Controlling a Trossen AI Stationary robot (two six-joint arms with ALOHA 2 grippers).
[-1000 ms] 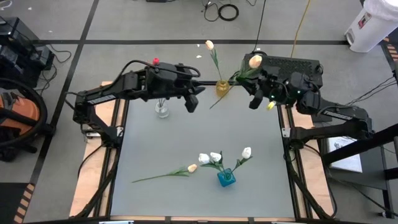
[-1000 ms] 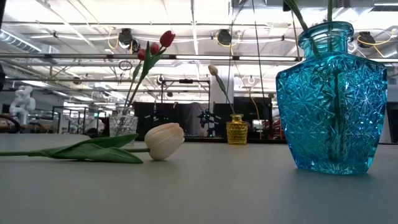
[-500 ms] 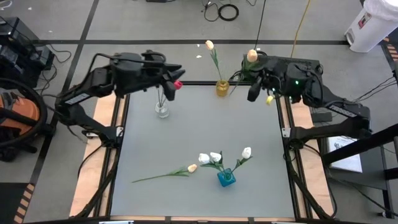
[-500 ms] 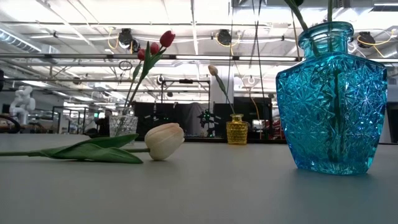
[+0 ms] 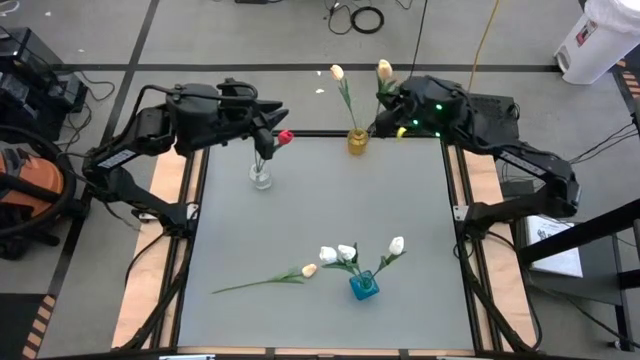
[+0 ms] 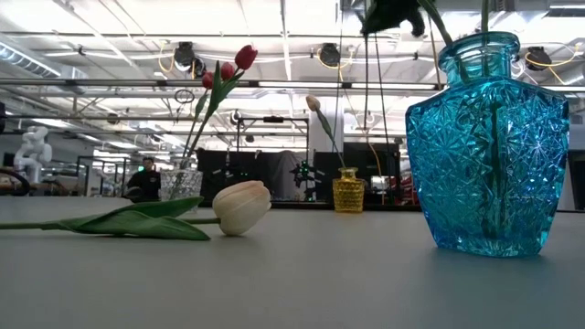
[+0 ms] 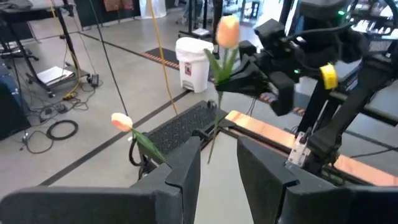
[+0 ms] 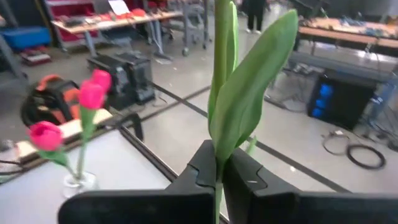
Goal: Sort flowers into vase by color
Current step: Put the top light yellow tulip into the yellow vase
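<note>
My right gripper (image 5: 393, 108) is shut on a cream-yellow tulip (image 5: 385, 70) at the table's far edge, just right of the yellow vase (image 5: 357, 141). That vase holds one cream tulip (image 5: 337, 72). My left gripper (image 5: 268, 130) is open and hovers over the clear vase (image 5: 260, 178), whose red tulips (image 5: 285, 137) stand in it. Nothing lies between its fingers (image 7: 217, 155). A blue vase (image 5: 364, 286) near the table's front holds three white tulips. Another cream tulip (image 5: 305, 271) lies flat on the table beside it. My right gripper pinches the tulip's stem (image 8: 219, 149) between its two fingers, at the level of the leaves (image 8: 249, 93). The fingers come roughly level from the table's right, across the stem. The flower is lifted clear and upright, head (image 7: 228, 31) above the fingers, lower stem (image 7: 211, 143) hanging below.
Both arms stand along the far edge, on either side of the yellow vase. The grey tabletop (image 5: 320, 215) between the far vases and the blue vase is bare. Cables, a vacuum cleaner (image 5: 25, 190) and a white bin (image 5: 600, 40) are on the floor around the table.
My left arm has drawn back from beside the yellow vase toward the table's left and far edge, uncovering the red tulips. My right gripper has carried the cream-yellow tulip toward the far edge, turning it more upright.
</note>
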